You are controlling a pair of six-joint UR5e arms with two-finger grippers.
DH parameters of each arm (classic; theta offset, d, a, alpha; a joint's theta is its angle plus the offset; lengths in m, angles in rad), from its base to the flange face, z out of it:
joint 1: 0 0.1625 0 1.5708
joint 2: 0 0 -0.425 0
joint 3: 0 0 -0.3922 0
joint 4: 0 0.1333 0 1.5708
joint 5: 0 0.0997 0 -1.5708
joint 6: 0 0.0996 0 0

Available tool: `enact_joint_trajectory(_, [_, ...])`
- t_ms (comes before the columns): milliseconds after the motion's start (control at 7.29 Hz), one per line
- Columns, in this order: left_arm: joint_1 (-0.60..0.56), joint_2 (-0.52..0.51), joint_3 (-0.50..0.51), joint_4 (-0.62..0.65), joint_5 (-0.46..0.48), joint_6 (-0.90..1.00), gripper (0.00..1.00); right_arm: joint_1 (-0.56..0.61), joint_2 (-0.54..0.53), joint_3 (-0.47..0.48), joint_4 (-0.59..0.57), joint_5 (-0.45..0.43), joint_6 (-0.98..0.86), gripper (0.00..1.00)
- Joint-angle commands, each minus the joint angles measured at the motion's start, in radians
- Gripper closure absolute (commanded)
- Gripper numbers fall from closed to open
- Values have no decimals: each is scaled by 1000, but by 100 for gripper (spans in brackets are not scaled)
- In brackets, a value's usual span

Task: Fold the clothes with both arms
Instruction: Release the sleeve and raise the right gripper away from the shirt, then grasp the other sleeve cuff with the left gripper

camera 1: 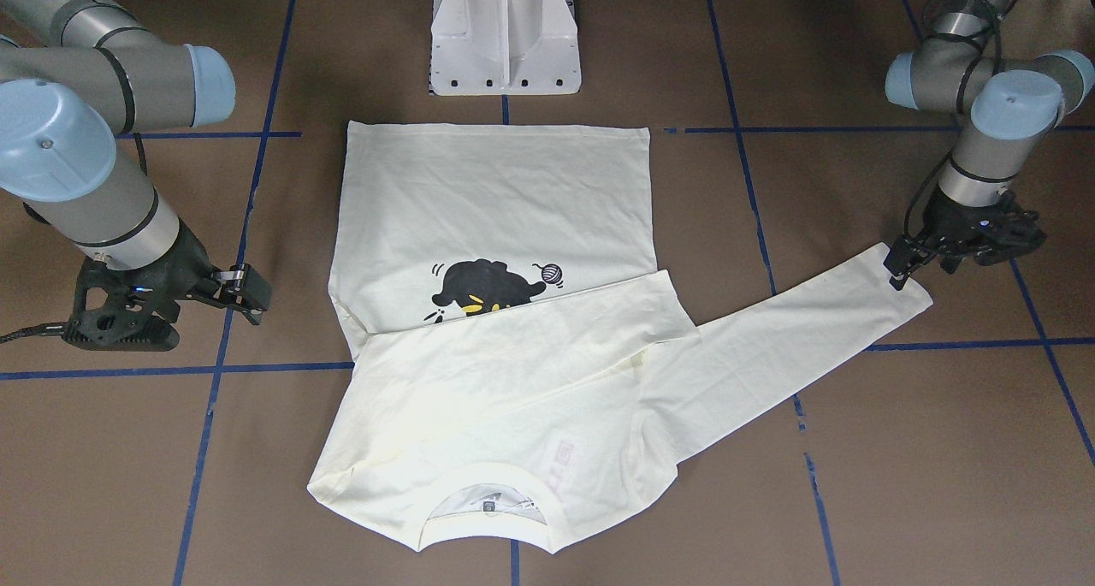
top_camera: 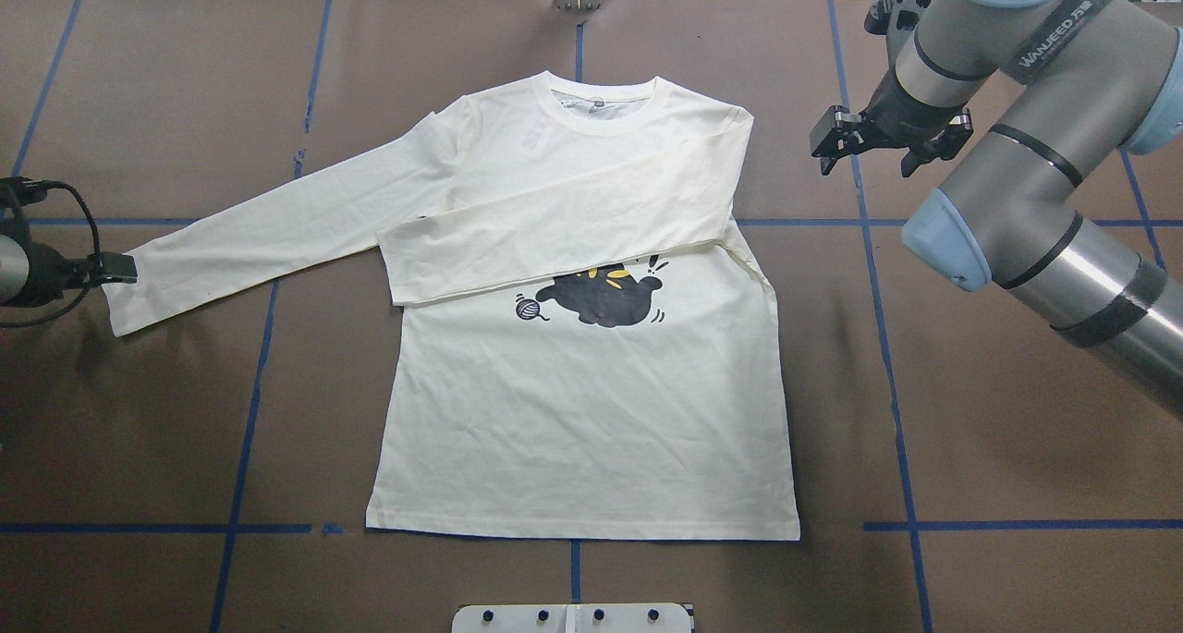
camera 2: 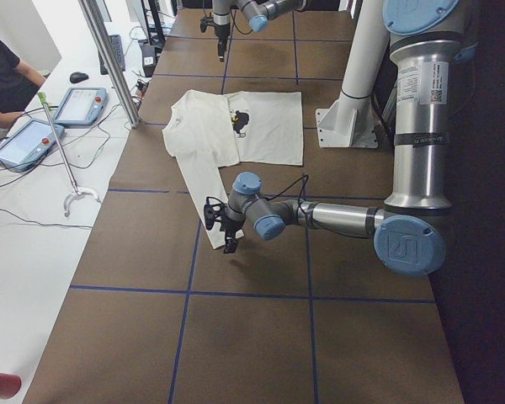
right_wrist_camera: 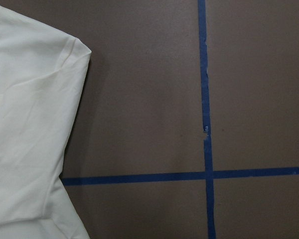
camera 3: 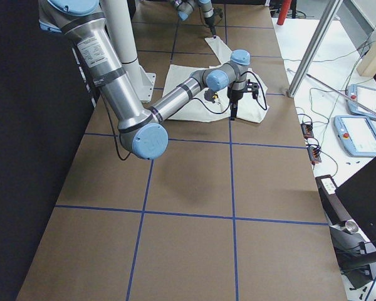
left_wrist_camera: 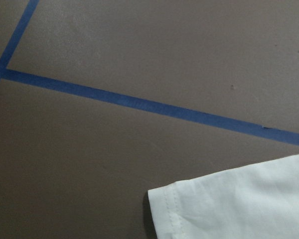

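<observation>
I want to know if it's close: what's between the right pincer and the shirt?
Only bare table separates the right pincer and shirt, shown in the overhead view.

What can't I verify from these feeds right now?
Cat print, its top: covered by the folded sleeve, front and overhead views.
Left gripper at the cuff: grip unclear; overhead's edge crops it, wrist view shows mostly table.
</observation>
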Motion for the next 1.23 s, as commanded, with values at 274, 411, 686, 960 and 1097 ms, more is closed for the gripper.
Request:
enact_joint_trajectory(274, [18,-5,3,0,-3,-8,25,1,-5,0,11,2,2,0])
enact_joint_trajectory(411, [20,-5,3,0,-5,-12,38,1,-5,0,12,2,2,0])
enact_joint_trajectory(686, [20,-7,1,0,-5,-12,71,0,-5,2,12,2,4,0])
enact_joint_trajectory(960, [20,-17,-6,1,-3,-14,100,8,-5,0,12,23,-1,0])
enact_joint_trajectory(1097, [20,-27,-14,6,-5,-14,100,15,-5,0,12,31,-4,0])
